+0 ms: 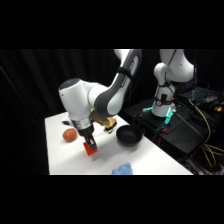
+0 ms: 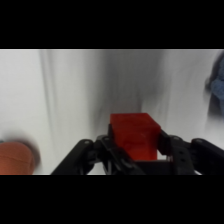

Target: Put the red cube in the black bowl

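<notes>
Gripping the red cube (image 2: 134, 136), tool (image 1: 89, 143) beside black bowl (image 1: 128, 136).

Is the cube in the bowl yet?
No. The cube sits between the hand's fingers, left of the bowl, which looks empty.

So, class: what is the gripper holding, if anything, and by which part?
The gripper holds the red cube, its fingers clamped on two opposite side faces, high on the block.
</notes>
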{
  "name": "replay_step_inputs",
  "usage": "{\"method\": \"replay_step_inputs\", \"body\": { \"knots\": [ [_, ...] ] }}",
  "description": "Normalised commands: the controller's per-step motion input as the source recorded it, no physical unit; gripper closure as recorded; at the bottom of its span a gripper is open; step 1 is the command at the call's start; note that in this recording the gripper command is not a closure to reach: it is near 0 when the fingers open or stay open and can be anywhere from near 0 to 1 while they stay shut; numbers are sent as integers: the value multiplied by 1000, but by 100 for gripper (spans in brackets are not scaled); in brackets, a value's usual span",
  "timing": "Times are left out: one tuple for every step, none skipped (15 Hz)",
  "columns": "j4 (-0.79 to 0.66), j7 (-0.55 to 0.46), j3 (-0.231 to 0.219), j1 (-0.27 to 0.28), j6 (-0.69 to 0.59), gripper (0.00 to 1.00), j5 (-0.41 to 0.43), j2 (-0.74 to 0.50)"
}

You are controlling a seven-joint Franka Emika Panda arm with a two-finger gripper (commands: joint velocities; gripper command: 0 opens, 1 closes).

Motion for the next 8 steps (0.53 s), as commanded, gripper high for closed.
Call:
{"method": "replay_step_inputs", "body": {
  "knots": [
    [-318, 135, -57, 98, -475, 100, -117, -670],
    [-362, 125, -49, 80, -423, 100, -130, -683],
    [-380, 97, -39, 60, -354, 100, -139, -653],
    [-440, 86, -37, 37, -308, 100, -137, -661],
    [-483, 64, -28, 17, -232, 100, -129, -644],
    [-547, 54, -22, -6, -156, 100, -112, -647],
    [-604, 51, -21, -24, -69, 100, -107, -645],
    [-652, 17, -5, -50, 2, 100, -63, -643]
  ]
}}
